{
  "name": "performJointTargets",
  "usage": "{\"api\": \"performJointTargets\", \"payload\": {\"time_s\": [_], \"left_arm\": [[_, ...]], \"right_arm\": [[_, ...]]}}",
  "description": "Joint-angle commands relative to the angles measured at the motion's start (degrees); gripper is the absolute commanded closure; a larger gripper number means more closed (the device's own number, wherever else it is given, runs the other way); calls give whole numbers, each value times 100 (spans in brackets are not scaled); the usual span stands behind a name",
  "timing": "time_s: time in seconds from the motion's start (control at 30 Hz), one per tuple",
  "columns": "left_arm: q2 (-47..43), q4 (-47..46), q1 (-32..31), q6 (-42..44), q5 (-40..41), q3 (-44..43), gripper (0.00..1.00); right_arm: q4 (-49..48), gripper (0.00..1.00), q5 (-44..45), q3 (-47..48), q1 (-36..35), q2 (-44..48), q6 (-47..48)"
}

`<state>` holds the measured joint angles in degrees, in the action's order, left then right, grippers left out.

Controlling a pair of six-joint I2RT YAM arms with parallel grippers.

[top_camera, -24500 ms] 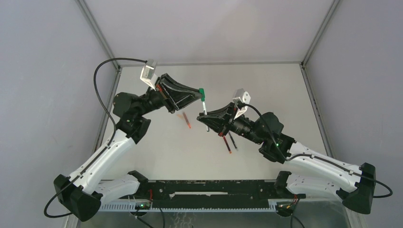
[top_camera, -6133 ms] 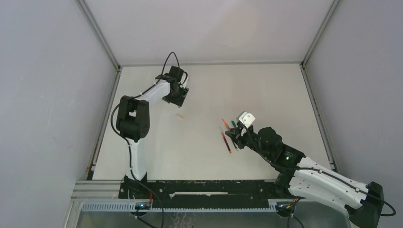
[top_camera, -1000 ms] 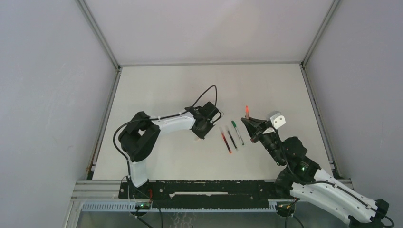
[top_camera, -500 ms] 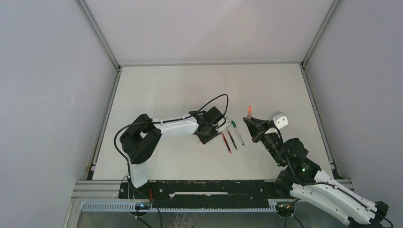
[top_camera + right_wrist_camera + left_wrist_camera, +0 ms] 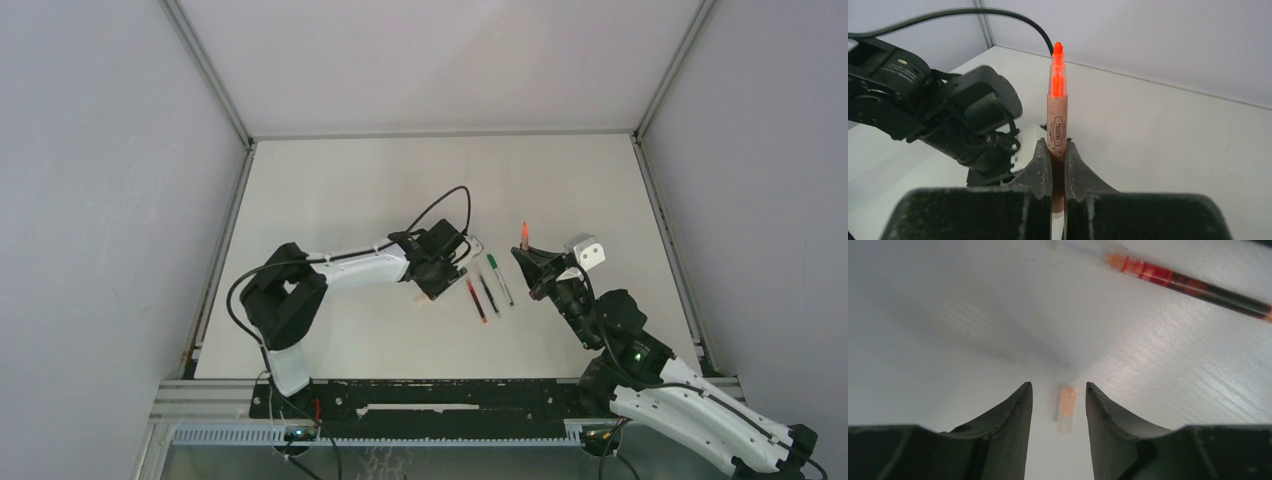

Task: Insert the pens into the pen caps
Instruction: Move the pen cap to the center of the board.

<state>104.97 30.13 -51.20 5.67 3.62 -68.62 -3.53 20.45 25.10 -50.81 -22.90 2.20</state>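
**A:** What has changed on the left side?

**B:** The left pincer (image 5: 1057, 386) has spread its jaws within the last second. They were nearly together and now they stand apart. A small orange pen cap (image 5: 1066, 410) lies flat on the tabletop (image 5: 948, 315) in the gap, touching neither finger as far as I can tell.

**A:** So nothing is held there?

**B:** Nothing. The cap is loose, near the red pen (image 5: 1188, 285), which lies in a row with the black pen (image 5: 488, 297) and the green-topped pen (image 5: 497, 277).

**A:** And the right side?

**B:** The right pincer (image 5: 1057, 146) stays clamped on an orange-tipped pen (image 5: 1057, 100). It holds the pen upright above the tabletop with the tip bare, just right of the row. It has barely shifted in the last second.

**A:** What does that mean for the capping?

**B:** I judge that this pen cannot be capped yet. The left arm first has to take the cap up again, probably with a better hold that leaves the cap's open end free to meet the waiting tip.
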Motion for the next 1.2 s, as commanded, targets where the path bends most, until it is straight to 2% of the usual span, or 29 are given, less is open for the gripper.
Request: {"api": "performJointTargets", "payload": {"time_s": [0.0,0.17,0.3,0.43,0.7,0.87,1.17], "left_arm": [[-736,-630,296,-608,-71,175,51],[-1496,-1114,676,-1427,44,542,50],[-2048,-1157,942,-2257,347,914,50],[-2558,-1051,976,-2974,674,1478,50],[-3542,-1310,895,-3692,846,2924,49],[-3994,-1580,830,-3897,787,3477,49],[-3631,-2053,608,-3955,732,3758,49]], "right_arm": [[-120,100,-60,12,50,-39,-146],[-270,100,-89,12,127,-154,-433],[-223,100,-376,97,339,-573,-960],[-9,100,-1278,391,758,-1279,-1626],[785,100,-1889,1670,850,-3679,-1811],[770,100,-2170,2414,683,-4999,-2004],[972,100,-1970,3431,318,-6942,-1979]]}}
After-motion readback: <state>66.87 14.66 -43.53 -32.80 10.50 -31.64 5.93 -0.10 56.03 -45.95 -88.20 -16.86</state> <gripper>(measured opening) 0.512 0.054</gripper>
